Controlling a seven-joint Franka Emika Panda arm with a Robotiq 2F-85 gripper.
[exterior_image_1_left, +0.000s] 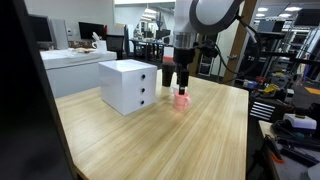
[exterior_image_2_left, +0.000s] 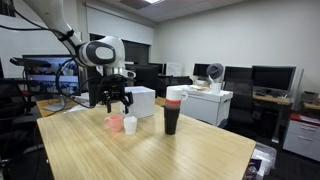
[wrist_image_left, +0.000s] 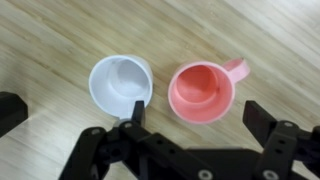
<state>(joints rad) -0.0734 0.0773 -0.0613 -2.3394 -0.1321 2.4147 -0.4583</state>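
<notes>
- The hand (wrist_image_left: 137, 108) hung above two cups with its black fingers (wrist_image_left: 272, 128) spread wide, one to each side, pinching nothing and touching neither cup.
- Seen from the wrist, a pink mug (wrist_image_left: 205, 92) sat just below the hand. It was round, smooth and glossy like plastic, with a small handle pointing away from its neighbour.
- A white cup (wrist_image_left: 120, 82) of about the same width stood just beside the mug, with a narrow gap between them. It was smooth inside, and no handle showed.
- Both stood upright, mouths up, on a worktop (wrist_image_left: 60, 30) of pale wood with long straight grain.
- In an exterior view the pink mug (exterior_image_1_left: 182, 98) showed under the hand, with part of the white cup behind it. In another exterior view the two sat side by side.
- A tall dark tumbler (exterior_image_2_left: 172, 118) with a white and pinkish top stood near the cups. It appeared in both exterior views.
- Behind the cups stood a white box (exterior_image_1_left: 128, 85), square-edged and matt, with three drawers and dark knobs.
- Further back were office desks and dark monitors (exterior_image_2_left: 268, 78). Anything on their screens was too small to read.
</notes>
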